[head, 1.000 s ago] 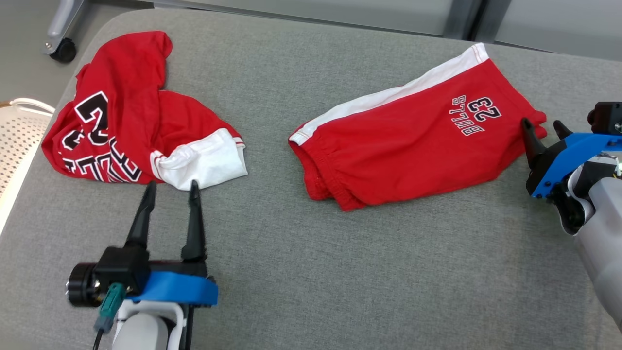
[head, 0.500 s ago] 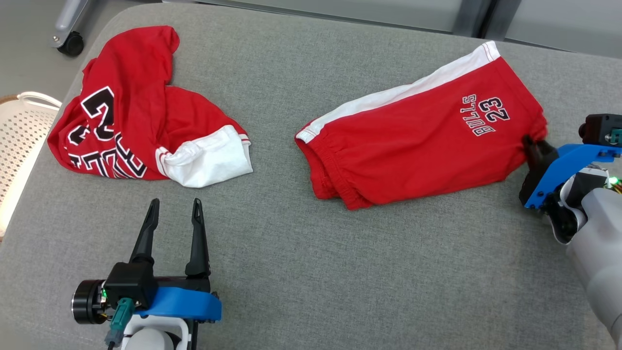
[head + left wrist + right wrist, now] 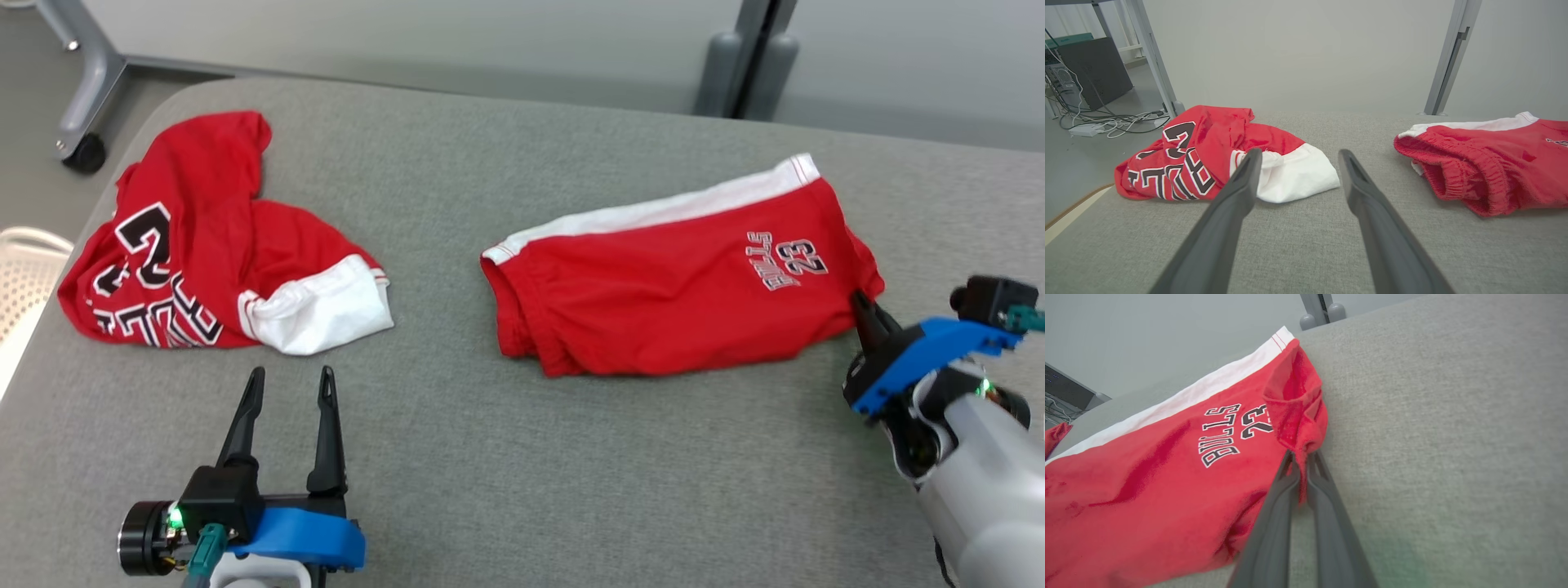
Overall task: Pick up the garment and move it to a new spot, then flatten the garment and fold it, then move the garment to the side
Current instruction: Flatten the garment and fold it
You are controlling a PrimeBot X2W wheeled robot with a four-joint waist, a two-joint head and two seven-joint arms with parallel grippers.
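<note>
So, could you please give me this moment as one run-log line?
right gripper: shut on shorts leg hem | left gripper: open, short of shirt | shirt: crumpled

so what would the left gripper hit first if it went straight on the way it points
Likely the white sleeve of the crumpled red jersey, lying just beyond the open left gripper.

The shirt [image 3: 196,245] lies left on the table [image 3: 522,474], the shorts [image 3: 653,302] right, well apart.
</note>
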